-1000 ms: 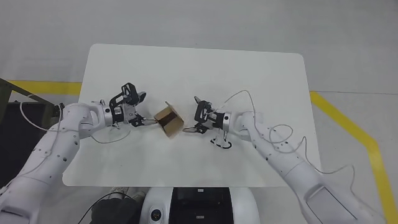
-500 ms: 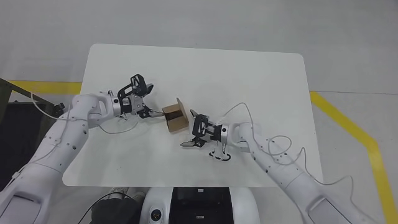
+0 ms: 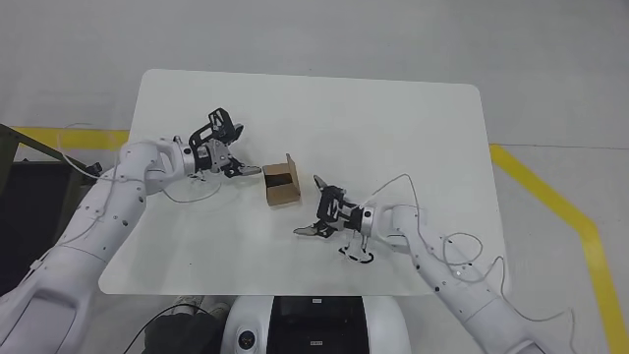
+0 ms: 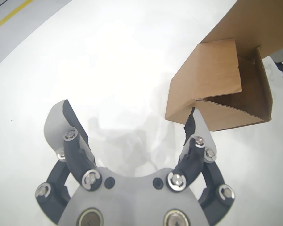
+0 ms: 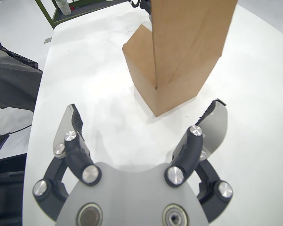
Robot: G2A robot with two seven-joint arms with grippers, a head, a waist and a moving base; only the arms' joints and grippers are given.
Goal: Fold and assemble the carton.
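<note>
Backs released right gripper (image 5: 145, 103) to 5 o'clock of carton (image 3: 282, 185); risks released left gripper (image 4: 129, 105) at 9 o'clock shoving it askew.

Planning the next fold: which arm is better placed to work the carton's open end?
Left, probably. The left gripper, open, has a fingertip at the carton's open end. The right gripper, also open, sits apart, facing closed walls.

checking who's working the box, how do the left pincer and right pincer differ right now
The left pincer has one fingertip at the carton's open rim; the right pincer sits clear of it, bare table between. The left pincer faces the carton's open inside; the right pincer faces its closed walls. Both are open, holding nothing.
</note>
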